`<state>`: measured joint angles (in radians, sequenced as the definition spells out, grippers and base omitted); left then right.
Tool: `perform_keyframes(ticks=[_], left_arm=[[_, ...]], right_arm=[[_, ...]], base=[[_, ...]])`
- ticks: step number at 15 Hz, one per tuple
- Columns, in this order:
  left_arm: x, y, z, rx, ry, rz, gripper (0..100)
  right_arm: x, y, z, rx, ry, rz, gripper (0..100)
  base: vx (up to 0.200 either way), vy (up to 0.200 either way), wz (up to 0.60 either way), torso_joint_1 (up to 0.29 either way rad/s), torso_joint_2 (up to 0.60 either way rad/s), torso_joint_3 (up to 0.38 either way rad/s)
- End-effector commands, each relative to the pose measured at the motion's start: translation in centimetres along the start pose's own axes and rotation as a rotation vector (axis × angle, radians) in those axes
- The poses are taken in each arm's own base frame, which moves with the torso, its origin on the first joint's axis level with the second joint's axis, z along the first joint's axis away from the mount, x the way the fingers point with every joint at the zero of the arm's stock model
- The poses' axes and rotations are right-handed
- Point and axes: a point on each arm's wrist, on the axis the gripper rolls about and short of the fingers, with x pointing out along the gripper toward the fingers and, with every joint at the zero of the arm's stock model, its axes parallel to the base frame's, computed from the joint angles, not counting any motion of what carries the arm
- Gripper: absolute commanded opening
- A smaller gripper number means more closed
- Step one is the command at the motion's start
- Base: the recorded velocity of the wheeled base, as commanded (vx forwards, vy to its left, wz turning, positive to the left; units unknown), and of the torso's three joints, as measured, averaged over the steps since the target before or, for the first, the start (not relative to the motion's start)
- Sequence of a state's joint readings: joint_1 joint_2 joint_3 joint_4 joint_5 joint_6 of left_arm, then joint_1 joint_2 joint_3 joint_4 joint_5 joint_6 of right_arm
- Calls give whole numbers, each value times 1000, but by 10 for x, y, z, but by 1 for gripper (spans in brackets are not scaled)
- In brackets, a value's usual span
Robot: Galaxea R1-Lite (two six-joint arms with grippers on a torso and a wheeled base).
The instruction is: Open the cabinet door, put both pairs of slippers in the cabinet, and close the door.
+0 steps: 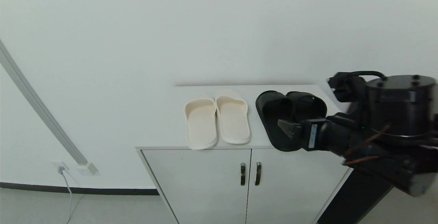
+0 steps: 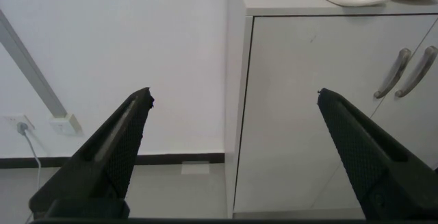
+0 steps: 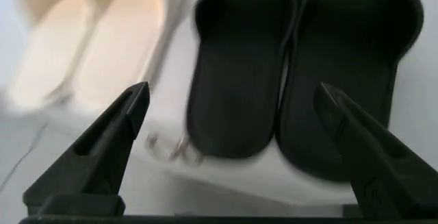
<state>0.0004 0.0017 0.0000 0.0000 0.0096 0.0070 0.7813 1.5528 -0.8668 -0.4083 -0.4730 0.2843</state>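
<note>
A white cabinet (image 1: 205, 189) stands against the wall with both doors shut; two dark handles (image 1: 249, 173) meet at the middle. On its top lie a cream pair of slippers (image 1: 217, 121) on the left and a black pair of slippers (image 1: 291, 109) on the right, toes toward the wall. My right gripper (image 1: 286, 128) hovers open just above the front of the black pair (image 3: 294, 80), with nothing between its fingers; the cream pair (image 3: 89, 39) lies beside it. My left gripper (image 2: 235, 96) is open low down, facing the cabinet's left door (image 2: 315, 107) and the handles (image 2: 405, 72).
A wall socket with a plugged-in cable (image 1: 62, 170) sits low on the wall left of the cabinet. A grey conduit (image 1: 41, 111) runs diagonally down to it. Bare grey floor (image 1: 85, 210) lies in front of and left of the cabinet.
</note>
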Motion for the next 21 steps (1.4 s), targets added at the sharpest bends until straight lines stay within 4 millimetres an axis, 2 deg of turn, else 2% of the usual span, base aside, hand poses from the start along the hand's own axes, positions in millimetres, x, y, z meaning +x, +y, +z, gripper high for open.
perform_keyframes(ticks=[1,5,9,13,17,18,21], left_arm=[[0,0,0,-1,0,-1,100],[0,0,0,-2,0,-1,100],[0,0,0,-2,0,1,100],[0,0,0,-4,0,-1,100],[0,0,0,-5,0,1,100],[0,0,0,-5,0,1,100],[0,0,0,-5,0,1,100]], right_arm=[[78,7,-21,-12,23,-163,100],[114,-13,-11,14,-9,-245,100],[130,-25,-4,-13,-30,-274,100],[148,-35,10,-42,-59,-228,100],[162,-34,11,-73,-68,-231,100],[164,-34,10,-82,-64,-231,0],[164,-33,9,-86,-62,-231,0]], base=[[0,0,0,0,0,0],[0,0,0,0,0,0],[0,0,0,0,0,0],[0,0,0,0,0,0],[0,0,0,0,0,0],[0,0,0,0,0,0],[0,0,0,0,0,0]])
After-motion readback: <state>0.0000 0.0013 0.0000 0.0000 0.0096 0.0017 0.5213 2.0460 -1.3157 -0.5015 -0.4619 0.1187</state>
